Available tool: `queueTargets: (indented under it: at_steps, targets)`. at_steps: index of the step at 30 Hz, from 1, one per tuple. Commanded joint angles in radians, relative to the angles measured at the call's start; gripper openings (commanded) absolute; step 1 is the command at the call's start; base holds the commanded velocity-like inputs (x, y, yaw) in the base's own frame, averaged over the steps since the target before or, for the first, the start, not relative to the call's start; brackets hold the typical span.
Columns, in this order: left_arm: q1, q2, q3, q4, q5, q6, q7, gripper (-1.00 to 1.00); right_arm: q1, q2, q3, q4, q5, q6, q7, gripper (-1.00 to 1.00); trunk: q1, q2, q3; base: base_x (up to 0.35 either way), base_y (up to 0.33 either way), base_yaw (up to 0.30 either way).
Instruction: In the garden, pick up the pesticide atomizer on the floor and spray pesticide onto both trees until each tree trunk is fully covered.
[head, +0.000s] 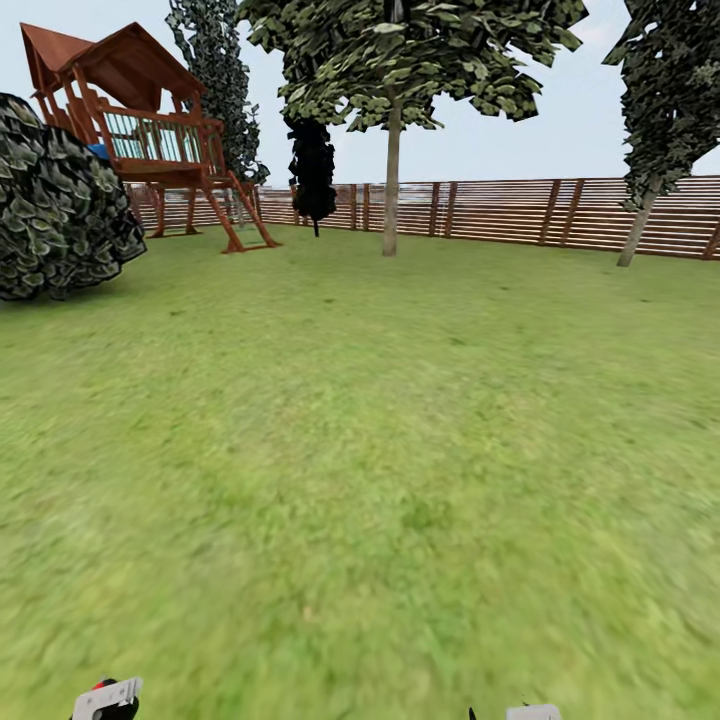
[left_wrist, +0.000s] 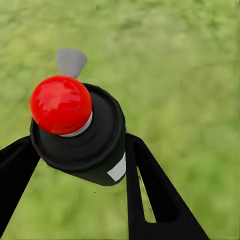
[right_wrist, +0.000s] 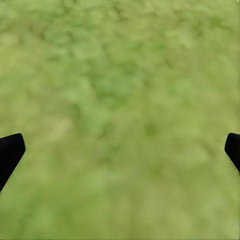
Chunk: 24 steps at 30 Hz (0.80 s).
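One atomizer (left_wrist: 80, 132), black with a red knob, sits clamped in the left gripper (left_wrist: 82, 165); its white label is unreadable. Right gripper (right_wrist: 120, 150) jaws spread wide over grass (right_wrist: 120, 90). Two pale-trunked trees (head: 391, 180) (head: 640, 225) stand by one fence (head: 520, 210).

Lawn (head: 380, 450): matt, rough-looking mottled green turf. Fence (head: 520, 210) behind it: brown wooden slats, dull finish. Playhouse (head: 140, 130) at the fence's left end: reddish-brown wood, likewise unpolished. Tree (head: 391, 180) before the fence: pale grey-beige trunk, smooth and matt, under blocky flat-shaded leaves. Atomizer (left_wrist: 85, 132): black body like matt plastic, topped by a glossy red knob (left_wrist: 61, 104) with bright highlights, plus a small white label. Left pincer (left_wrist: 82, 165) clamped about it: matt black fingers (left_wrist: 155, 195), smooth. Right pincer (right_wrist: 120, 150): same dull black finish.
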Motion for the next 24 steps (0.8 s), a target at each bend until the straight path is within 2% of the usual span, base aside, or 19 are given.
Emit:
queueTargets:
  at_steps: [1,24]
  targets:
    - [-0.001,0.000,0.004,0.001,0.011,-0.002,-0.010,-1.00,-0.001,0.000,-0.002,0.002,0.011,-0.003,-0.008,1.00,0.000,0.000,-0.001,0.338,0.000,0.000]
    - [-0.001,-0.001,0.004,0.001,0.011,0.000,-0.010,-1.00,-0.001,0.000,-0.002,0.002,0.011,-0.003,-0.008,1.00,0.000,0.000,-0.001,0.338,0.000,0.000]
